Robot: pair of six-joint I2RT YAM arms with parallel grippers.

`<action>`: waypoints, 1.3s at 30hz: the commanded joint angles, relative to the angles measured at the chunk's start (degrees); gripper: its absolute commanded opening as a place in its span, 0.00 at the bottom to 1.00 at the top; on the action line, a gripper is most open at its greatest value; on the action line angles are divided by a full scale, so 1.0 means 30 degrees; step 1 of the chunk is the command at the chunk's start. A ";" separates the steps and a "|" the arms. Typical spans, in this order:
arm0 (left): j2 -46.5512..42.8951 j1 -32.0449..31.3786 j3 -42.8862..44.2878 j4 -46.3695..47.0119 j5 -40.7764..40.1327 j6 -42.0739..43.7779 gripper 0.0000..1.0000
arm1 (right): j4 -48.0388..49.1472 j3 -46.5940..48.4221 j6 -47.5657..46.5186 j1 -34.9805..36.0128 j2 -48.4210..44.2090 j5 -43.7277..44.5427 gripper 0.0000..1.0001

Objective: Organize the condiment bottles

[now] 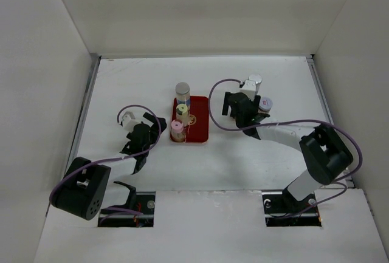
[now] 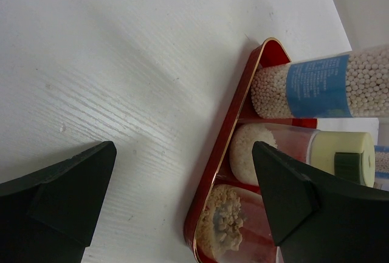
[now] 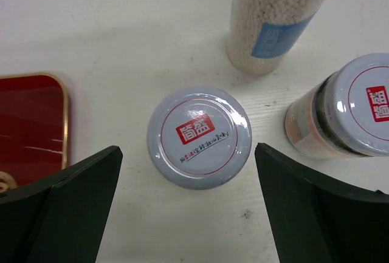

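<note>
Three jars stand in a row in the red tray [image 1: 197, 123]: a silver-grey cap [image 1: 182, 88], a yellow-green cap [image 1: 182, 112] and a pink cap [image 1: 177, 127]. My left gripper [image 1: 152, 130] is open and empty just left of the tray. Its view shows the blue-labelled jar [image 2: 328, 87], the yellow-green-capped jar [image 2: 304, 150] and the nearest jar [image 2: 237, 226]. My right gripper [image 1: 246, 110] is open above a lilac-capped jar [image 3: 199, 136], its jaws on either side and apart from it. A second lilac-capped jar [image 3: 358, 108] and a blue-labelled jar [image 3: 276, 17] stand beside it.
The tray's rim [image 2: 225, 147] lies between my left jaws' line and the jars. The tray's corner [image 3: 30, 126] is left of the right gripper. White walls enclose the table on three sides. The silver-capped jar [image 1: 255, 82] and lilac-capped jar [image 1: 266, 102] stand right of the tray.
</note>
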 commanded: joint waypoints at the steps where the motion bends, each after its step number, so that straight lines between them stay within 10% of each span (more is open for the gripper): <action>1: 0.0422 0.0027 0.0274 0.0422 0.0139 0.0053 1.00 | -0.0088 0.1605 -0.0326 -0.0357 0.0986 0.0018 0.97; 14: 0.0715 0.0086 0.0303 0.0598 0.0197 0.0082 1.00 | 0.3629 0.2661 -0.1730 0.0459 0.0816 -0.0218 0.56; 33: 0.0363 0.0144 0.0215 0.0598 0.0197 0.0082 1.00 | 0.4512 0.9254 -0.2055 0.2689 0.7141 -0.2063 0.60; 39: 0.0422 0.0144 0.0185 0.0598 0.0139 0.0082 1.00 | 0.4453 0.9022 -0.1821 0.2776 0.6969 -0.2063 0.79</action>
